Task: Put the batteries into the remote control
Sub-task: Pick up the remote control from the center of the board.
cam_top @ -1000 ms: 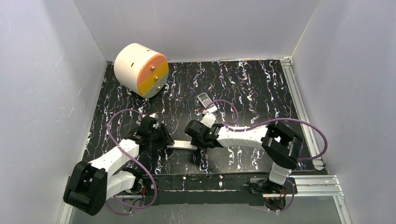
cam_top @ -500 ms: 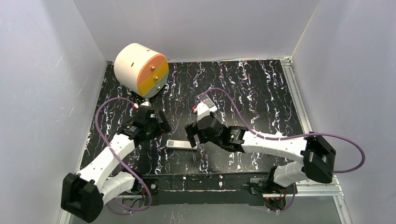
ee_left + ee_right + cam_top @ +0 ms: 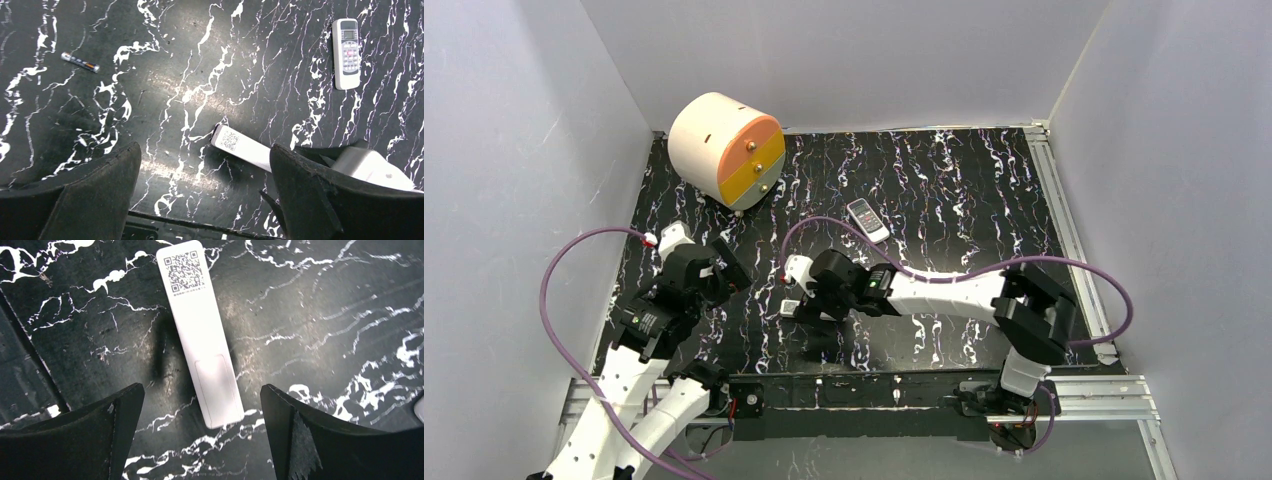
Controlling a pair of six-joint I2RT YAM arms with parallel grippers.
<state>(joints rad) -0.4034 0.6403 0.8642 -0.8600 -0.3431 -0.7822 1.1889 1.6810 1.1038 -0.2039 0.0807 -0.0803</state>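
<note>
My left claw [image 3: 206, 155] wide, empty, above surface [image 3: 964, 190]. My right claw [image 3: 201, 390] wide too, over white remote [image 3: 200, 335] lying back-up, pads clear of its sides. One battery [image 3: 80, 62] on surface, well apart from that remote. Farther: second remote [image 3: 867, 219], buttons up. Farthest: round drawer drum [image 3: 724, 148].

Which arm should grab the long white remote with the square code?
Right, probably. The right gripper hangs open straight above the remote, a finger on each side. The left gripper sits off to one side.
</note>
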